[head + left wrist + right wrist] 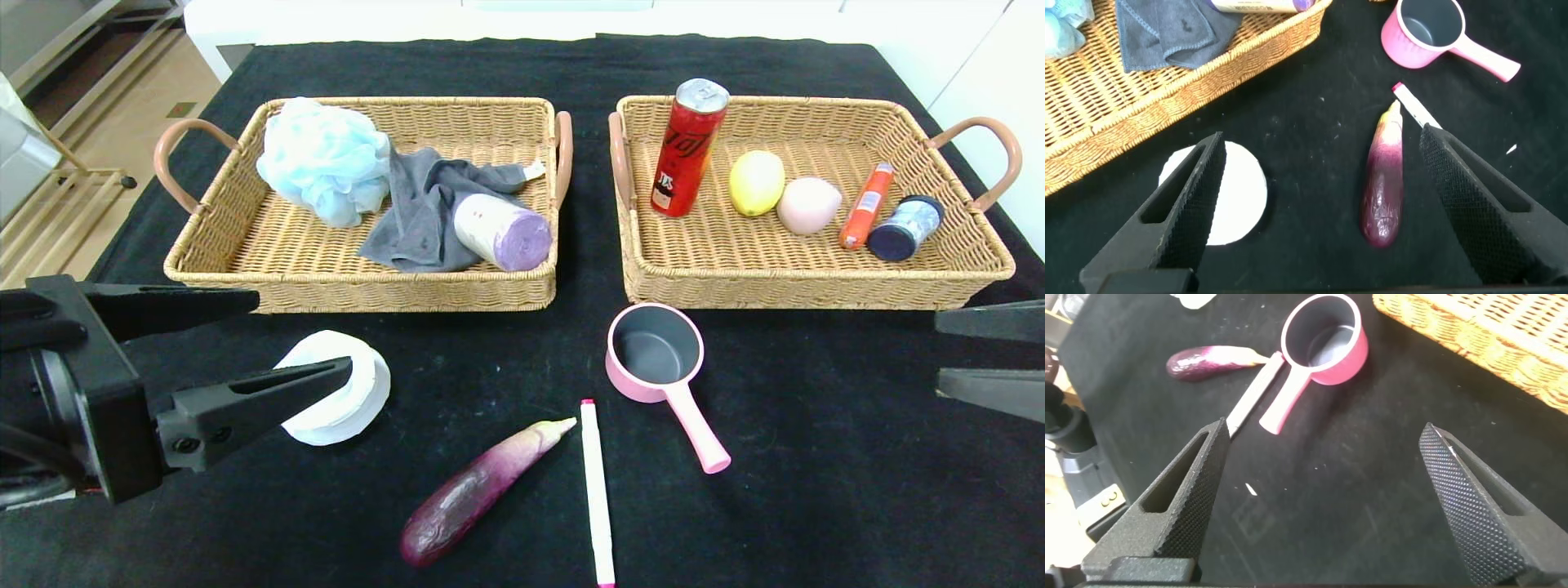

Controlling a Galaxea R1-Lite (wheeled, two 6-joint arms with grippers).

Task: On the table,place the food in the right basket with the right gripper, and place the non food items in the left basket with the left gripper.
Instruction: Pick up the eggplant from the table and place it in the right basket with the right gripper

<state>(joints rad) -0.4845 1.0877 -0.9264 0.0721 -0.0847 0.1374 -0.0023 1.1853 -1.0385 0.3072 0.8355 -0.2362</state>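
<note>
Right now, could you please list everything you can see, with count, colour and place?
left basket: 1, wicker, far left
bath pouf: 1, pale blue, left basket
cloth: 1, grey, left basket
bag roll: 1, purple, left basket
right basket: 1, wicker, far right
can: 1, red, upright, right basket
lemon: 1, yellow, right basket
peach: 1, pink, right basket
tube: 1, orange, right basket
jar: 1, dark-lidded, right basket
tape roll: 1, white, table left
eggplant: 1, purple, table front
marker: 1, white-pink, beside eggplant
saucepan: 1, pink, table centre
left end effector: open, over tape roll
right end effector: open, right edge
</note>
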